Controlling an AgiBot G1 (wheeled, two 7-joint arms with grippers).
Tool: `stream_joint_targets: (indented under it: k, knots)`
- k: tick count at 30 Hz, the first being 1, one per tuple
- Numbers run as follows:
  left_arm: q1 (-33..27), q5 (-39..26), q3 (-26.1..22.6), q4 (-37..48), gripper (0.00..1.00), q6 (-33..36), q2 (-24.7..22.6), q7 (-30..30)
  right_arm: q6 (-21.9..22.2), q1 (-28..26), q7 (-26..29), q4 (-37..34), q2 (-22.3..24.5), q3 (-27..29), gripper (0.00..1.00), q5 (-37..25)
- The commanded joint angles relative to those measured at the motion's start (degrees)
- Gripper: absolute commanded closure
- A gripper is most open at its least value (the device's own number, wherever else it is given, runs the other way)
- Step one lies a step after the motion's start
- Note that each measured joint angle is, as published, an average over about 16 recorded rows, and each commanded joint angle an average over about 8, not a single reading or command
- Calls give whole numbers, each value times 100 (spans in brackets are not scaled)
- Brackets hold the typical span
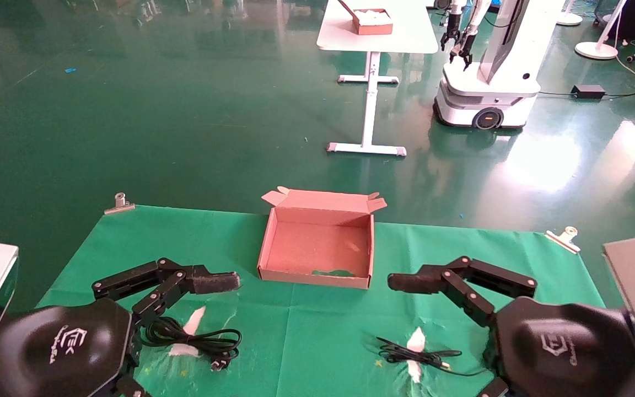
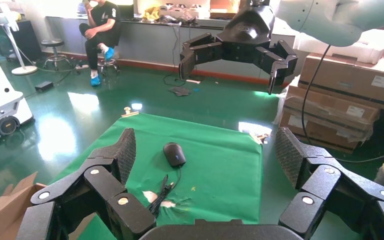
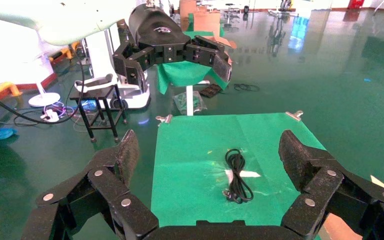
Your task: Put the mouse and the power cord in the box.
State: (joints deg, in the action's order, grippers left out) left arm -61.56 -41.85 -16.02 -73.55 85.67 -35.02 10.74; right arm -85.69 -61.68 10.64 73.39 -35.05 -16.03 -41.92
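The box (image 1: 317, 248) sits open at the middle of the head view, on the far half of the green cloth (image 1: 306, 331), its flap lid folded back away from me so the mouth faces up. It looks empty, so I judge nothing is packed yet.

The power cord (image 1: 199, 337) lies coiled in the lower left of the head view, just beside my left gripper (image 1: 215, 282), over a tear in the cloth that shows the white table beneath. In the right wrist view the same coil shows at the centre of the cloth.

The mouse (image 2: 174, 154) shows plainly only in the left wrist view, at the middle of the frame, its thin cable (image 1: 414, 355) trailing toward another tear. In the head view that cable lies at lower centre-right, while the mouse body is hidden behind my right wrist.

Both my grippers hover above the cloth, the left at lower left and my right gripper (image 1: 405, 282) at lower right of the head view, each pointing inward toward the box. Both have fingers spread wide and hold nothing. Each item lies on its own arm's side, which I take as one pick per arm.

A metal clip (image 1: 119, 203) pins the cloth's far left corner.
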Motion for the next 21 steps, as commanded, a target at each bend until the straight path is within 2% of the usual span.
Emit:
stream_joint_targets:
  k: [1,21]
  knots:
    - [0,0,0,0,0,0,0,0,0,0,0,0,0,0,0,0]
    - [0,0,0,0,0,0,0,0,0,0,0,0,0,0,0,0]
